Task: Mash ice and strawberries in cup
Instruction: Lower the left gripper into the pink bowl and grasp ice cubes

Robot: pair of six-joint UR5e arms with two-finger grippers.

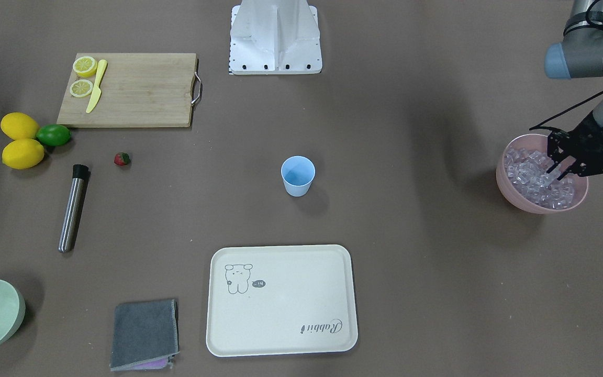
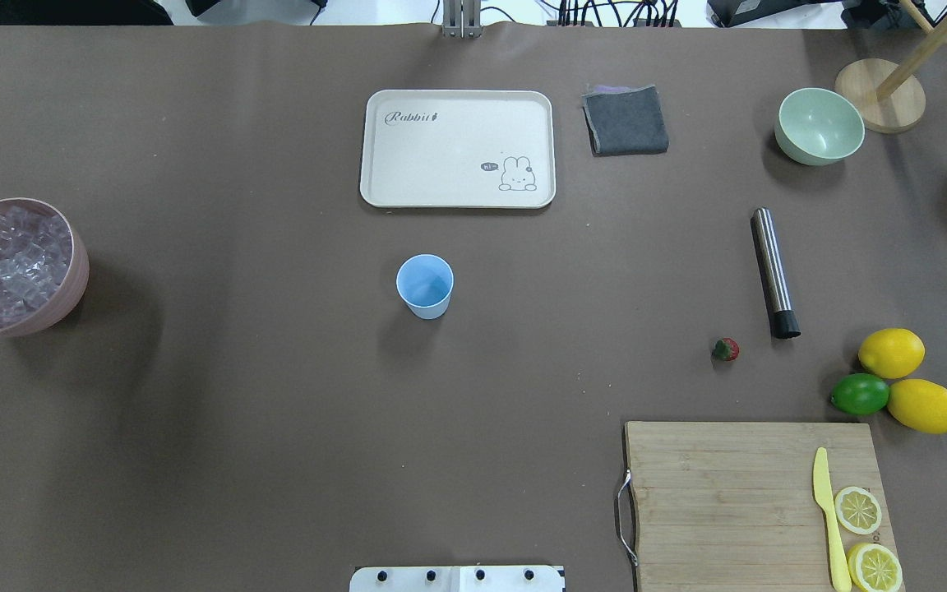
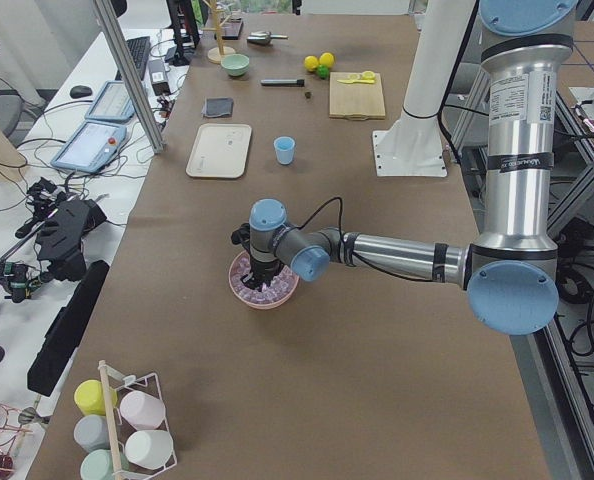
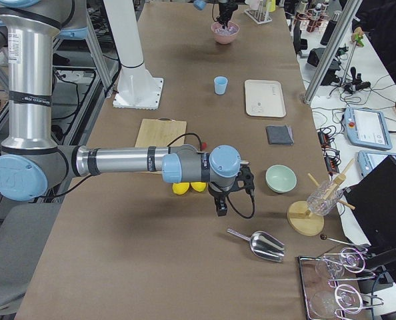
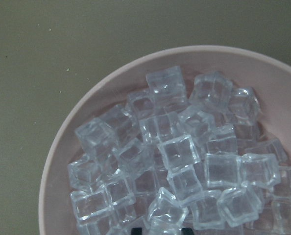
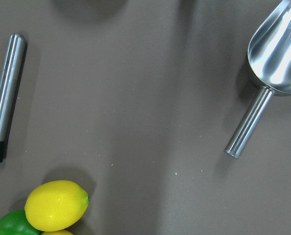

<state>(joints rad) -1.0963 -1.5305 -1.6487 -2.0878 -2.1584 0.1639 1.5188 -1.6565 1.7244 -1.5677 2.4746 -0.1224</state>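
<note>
picking ice: left gripper (image 1: 557,175), jaws narrow, seemingly pinching one small clear glassy ice cube (image 5: 165,213) in the far-left pink plastic bowl (image 1: 511,191). next, carry it right to the light-blue plastic cup (image 2: 424,285) mid-table.

Light: bright, even, from overhead.
Shadows: soft; a faint one beside the cup (image 2: 425,285), broad dim patches near the left edge of the desk (image 2: 276,452).
Glare: highlights on the scoop (image 6: 278,54) and the ice (image 5: 180,152).
Focus: sharp throughout.
</note>
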